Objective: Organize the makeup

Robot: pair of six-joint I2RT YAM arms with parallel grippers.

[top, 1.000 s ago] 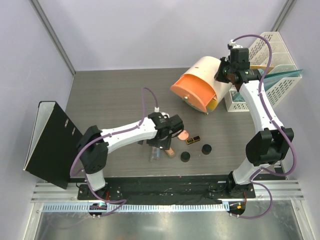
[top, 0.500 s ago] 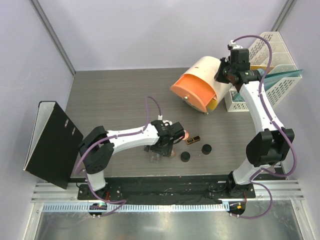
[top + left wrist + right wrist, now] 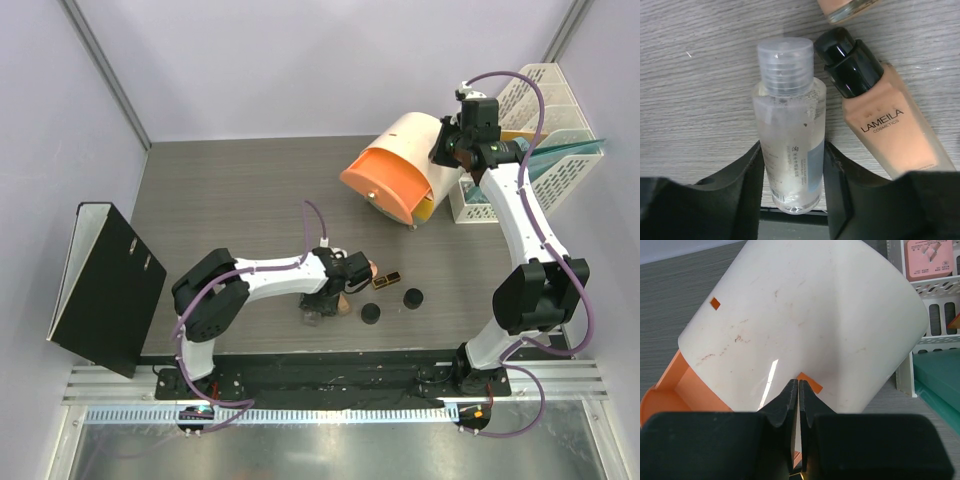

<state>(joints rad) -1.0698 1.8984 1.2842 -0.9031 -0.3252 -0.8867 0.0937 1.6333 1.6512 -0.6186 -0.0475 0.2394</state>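
Left gripper (image 3: 792, 167) sat low over the table (image 3: 220, 190), lower middle of the overhead frame. Its fingers (image 3: 747, 195) pinched the lower body of the clear bottle (image 3: 789, 125), one pad on each side, both touching. The bottle lay flat on the wood with its cap toward the top of the wrist frame, and clear liquid with bubbles inside.

A beige bottle (image 3: 892, 132) lay just right of it, body running to the lower right. Its black cap was close to the clear bottle's shoulder. Label read LAMEILA COSMETICS. A second beige bottle (image 3: 847, 7) was cut off at the top edge, just above that cap.

Overhead, the pink compact (image 3: 368, 268) was just right of the left wrist, with the lipstick (image 3: 386, 279) beside it. A black jar (image 3: 412, 297) lay lower right of the lipstick. The second black jar (image 3: 371, 313) lay lower left of the first, apart from it.

Right gripper (image 3: 798, 385) was in the upper right of the overhead frame. Its fingers were pressed together with nothing seen between them, tips at the cream wall of the drum box (image 3: 805, 315). Couldn't tell if they touched it.

The orange drawer (image 3: 385, 180) stood open toward the lower left, and the yellow drawer (image 3: 427, 207) showed under it. A white rack (image 3: 530, 110) stood right of the box with a teal folder (image 3: 940, 380) in it. A black binder (image 3: 100, 285) was at the left edge.
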